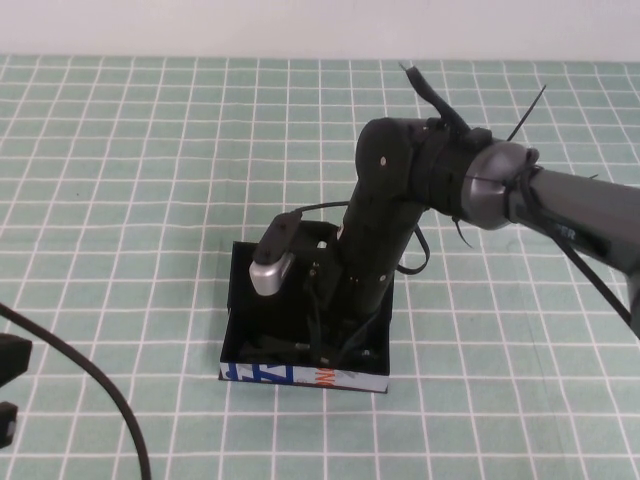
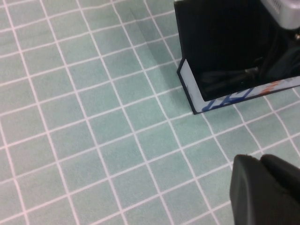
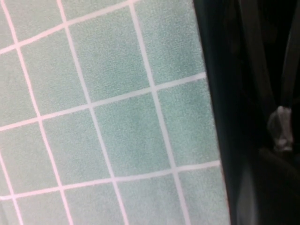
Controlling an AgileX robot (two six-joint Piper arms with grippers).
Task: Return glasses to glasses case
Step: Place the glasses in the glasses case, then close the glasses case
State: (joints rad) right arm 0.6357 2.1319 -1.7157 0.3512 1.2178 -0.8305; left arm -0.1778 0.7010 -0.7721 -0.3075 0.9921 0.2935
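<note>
The glasses case [image 1: 305, 374] stands open mid-table, its white, blue and orange front side facing me, with the black lid [image 1: 240, 275] up behind. My right gripper [image 1: 325, 335] reaches down inside the case. Dark frame parts of the glasses [image 2: 229, 76] show low in the case's black interior in the left wrist view, mostly hidden by the arm. The case [image 2: 199, 96] sits at that view's upper right. My left gripper [image 2: 258, 160] is shut and empty, hovering over the mat well to the left of the case. It shows at the high view's left edge [image 1: 8, 385].
A green mat with a white grid [image 1: 130, 180] covers the table. The right arm [image 1: 560, 205] comes in from the right, with loose cable ties [image 1: 430, 95] on it. The left arm's black cable [image 1: 95, 385] curves across the front left corner.
</note>
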